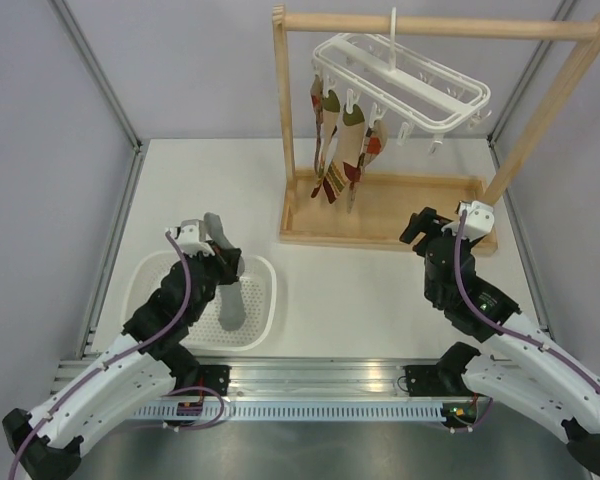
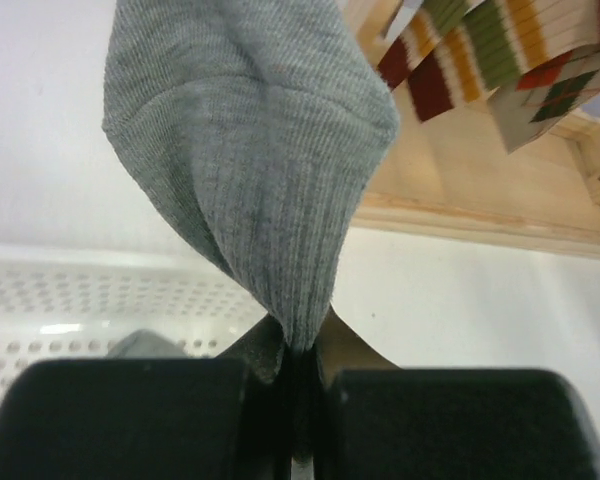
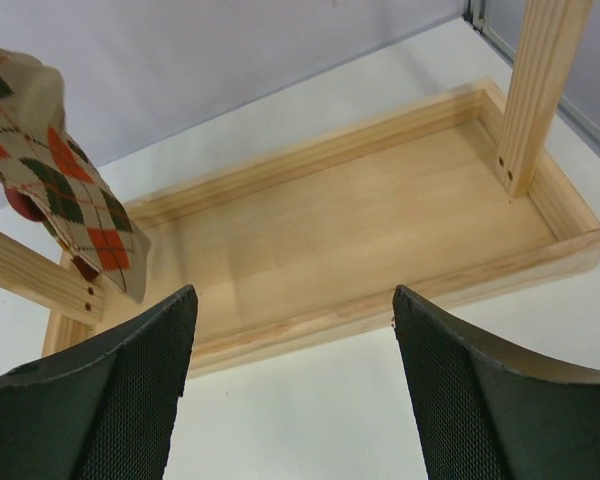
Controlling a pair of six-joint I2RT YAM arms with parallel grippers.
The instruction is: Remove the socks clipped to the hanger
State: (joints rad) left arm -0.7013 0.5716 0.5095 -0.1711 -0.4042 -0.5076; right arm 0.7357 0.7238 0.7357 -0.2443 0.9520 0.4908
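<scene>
Sock [image 2: 250, 150], plain ribbed grey, pinched by its bunched end in left gripper [image 2: 300, 352]; right gripper [image 3: 292, 375] spread wide, argyle sock [image 3: 70, 190] upper-left of it.

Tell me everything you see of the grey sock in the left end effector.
The grey sock is plain, light grey-blue, finely ribbed knit. The shut left end effector pinches one bunched end; the rest fans out beyond the grip, creased and loose. It is held near the far rim of the white perforated basket.
</scene>
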